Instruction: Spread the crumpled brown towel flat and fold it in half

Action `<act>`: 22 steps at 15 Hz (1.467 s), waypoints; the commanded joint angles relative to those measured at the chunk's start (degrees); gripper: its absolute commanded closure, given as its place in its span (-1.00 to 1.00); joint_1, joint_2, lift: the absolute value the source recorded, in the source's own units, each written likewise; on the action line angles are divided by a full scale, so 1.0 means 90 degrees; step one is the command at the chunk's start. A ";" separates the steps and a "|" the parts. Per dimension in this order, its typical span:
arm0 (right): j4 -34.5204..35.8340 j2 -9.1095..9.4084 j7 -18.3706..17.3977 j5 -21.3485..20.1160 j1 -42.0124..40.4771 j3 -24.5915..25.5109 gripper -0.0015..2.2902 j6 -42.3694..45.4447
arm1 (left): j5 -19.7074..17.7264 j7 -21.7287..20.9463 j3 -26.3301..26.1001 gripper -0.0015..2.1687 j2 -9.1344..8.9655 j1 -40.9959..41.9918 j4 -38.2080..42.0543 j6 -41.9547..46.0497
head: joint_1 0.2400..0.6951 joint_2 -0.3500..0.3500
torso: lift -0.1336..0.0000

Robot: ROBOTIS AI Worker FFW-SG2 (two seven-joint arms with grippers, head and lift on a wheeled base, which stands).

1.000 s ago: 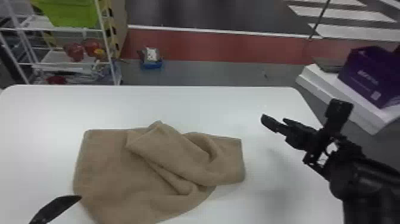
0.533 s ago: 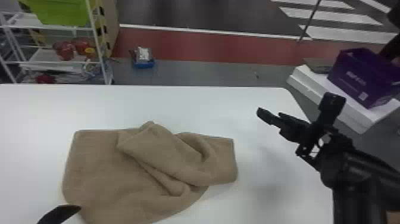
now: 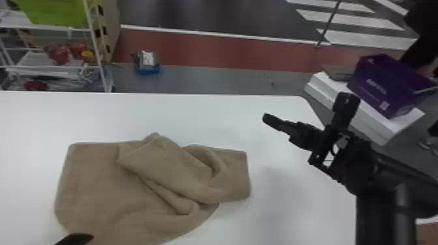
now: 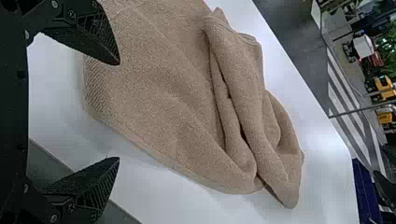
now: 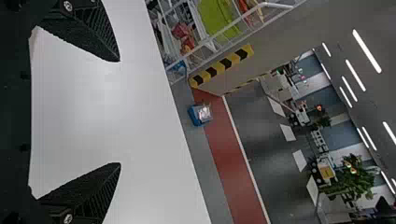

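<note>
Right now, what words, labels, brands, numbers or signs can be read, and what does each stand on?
Purple box: a line of pale lettering, too small and blurred to quote.
Pale square label on that box: too small to read.
Brown towel: no lettering visible.
So there is no text I can quote.

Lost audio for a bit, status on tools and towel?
Both tools open and empty: left, right. Brown towel on table, partly spread, bunched toward the right. Nothing seen blocking it.

matt, rough cloth towel point(image 3: 97, 182), smooth white table point(image 3: 195, 114), ridged matt black claw point(image 4: 116, 110)
</note>
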State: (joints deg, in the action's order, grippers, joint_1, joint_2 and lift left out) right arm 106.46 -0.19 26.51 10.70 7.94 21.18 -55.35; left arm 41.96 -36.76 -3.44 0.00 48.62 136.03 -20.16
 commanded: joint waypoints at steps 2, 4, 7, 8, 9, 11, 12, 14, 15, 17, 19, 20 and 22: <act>0.0788 0.0027 -0.0113 0.0383 -0.0091 -0.0263 -0.93 -0.0877 | 0.0074 0.0042 -0.0126 -0.82 -0.0017 0.0145 0.0061 -0.0002 | 1.00 -0.45 | -1.00; 0.0993 0.0027 -0.0191 0.0452 -0.0120 -0.0410 -0.93 -0.1112 | 0.0181 0.0110 -0.0243 -0.82 -0.0017 0.0223 0.0139 -0.0099 | 1.00 -0.36 | -1.00; 0.1179 0.0027 -0.0221 0.0471 -0.0306 -0.0498 -0.93 -0.1190 | 0.0191 0.0315 -0.0331 -0.81 0.0019 0.0350 0.0256 -0.0177 | 1.00 -0.31 | -1.00; 0.1227 0.0027 -0.0221 0.0510 -0.0384 -0.0498 -0.93 -0.1190 | 0.0191 0.0374 -0.0351 -0.81 0.0019 0.0360 0.0276 -0.0177 | 1.00 -0.30 | -1.00; 0.1315 0.0027 -0.0221 0.0520 -0.0472 -0.0498 -0.93 -0.1190 | 0.0171 0.0452 -0.0380 -0.81 0.0010 0.0370 0.0295 -0.0177 | 1.00 -0.28 | -1.00; 0.1374 0.0027 -0.0211 0.0608 -0.0599 -0.0449 -0.93 -0.1209 | 0.0181 0.0647 -0.0478 -0.80 0.0010 0.0360 0.0295 -0.0197 | 1.00 -0.27 | -1.00; 0.1413 0.0027 -0.0221 0.0657 -0.0648 -0.0410 -0.93 -0.1209 | 0.0181 0.0774 -0.0517 -0.80 0.0029 0.0340 0.0247 -0.0197 | 1.00 -0.27 | -1.00; 0.1481 0.0027 -0.0221 0.0744 -0.0677 -0.0371 -0.93 -0.1268 | 0.0171 0.0911 -0.0536 -0.77 0.0019 0.0282 0.0168 -0.0177 | 1.00 -0.28 | -1.00; 0.1491 0.0027 -0.0221 0.0744 -0.0657 -0.0371 -0.93 -0.1287 | 0.0162 0.0960 -0.0536 -0.73 0.0019 0.0253 0.0139 -0.0197 | 1.00 -0.28 | -1.00; 0.1501 0.0027 -0.0269 0.0793 -0.0579 -0.0371 -0.93 -0.1385 | 0.0181 0.0931 -0.0536 -0.73 0.0019 0.0223 0.0129 -0.0255 | 1.00 -0.29 | -1.00; 0.1491 0.0027 -0.0357 0.0832 -0.0413 -0.0390 -0.93 -0.1619 | 0.0181 0.0911 -0.0517 -0.72 0.0029 0.0174 0.0110 -0.0314 | 1.00 -0.28 | -1.00; 0.1491 0.0027 -0.0387 0.0881 -0.0335 -0.0400 -0.93 -0.1678 | 0.0181 0.0901 -0.0517 -0.68 0.0029 0.0145 0.0100 -0.0334 | 1.00 -0.27 | -1.00; 0.1501 0.0027 -0.0475 0.0959 -0.0286 -0.0410 -0.93 -0.1756 | 0.0191 0.0862 -0.0517 -0.61 0.0029 0.0038 0.0061 -0.0607 | 1.00 -0.25 | -1.00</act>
State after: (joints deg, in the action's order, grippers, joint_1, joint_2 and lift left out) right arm 119.94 0.00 22.40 18.87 5.02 17.54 -70.75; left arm 43.61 -28.92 -8.09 0.23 49.62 136.84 -23.85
